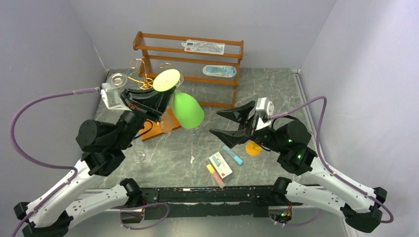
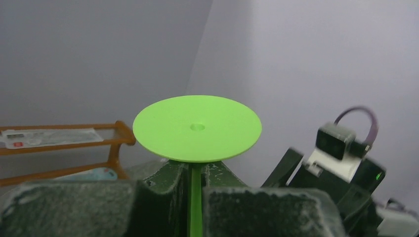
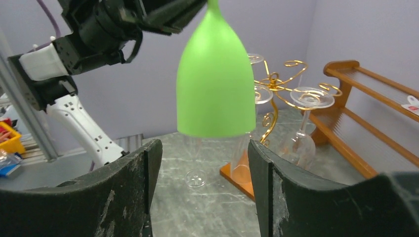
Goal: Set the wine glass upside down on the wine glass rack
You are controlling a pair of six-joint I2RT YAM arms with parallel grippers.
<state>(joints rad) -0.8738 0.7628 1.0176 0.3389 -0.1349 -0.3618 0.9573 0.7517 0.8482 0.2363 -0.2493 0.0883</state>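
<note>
One inverted green wine glass (image 1: 188, 111) is hanging clamped in the left gripper (image 1: 170, 96); the right gripper (image 1: 215, 123) is gaping wide.

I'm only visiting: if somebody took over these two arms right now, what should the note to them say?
Left jaws: shut on the stem of the green glass, held upside down in the air beside the rack.
Right jaws: open, near the bowl, not touching it.
Done: glass picked up and inverted.
Left: hook its foot onto a rack arm, then let go.
</note>
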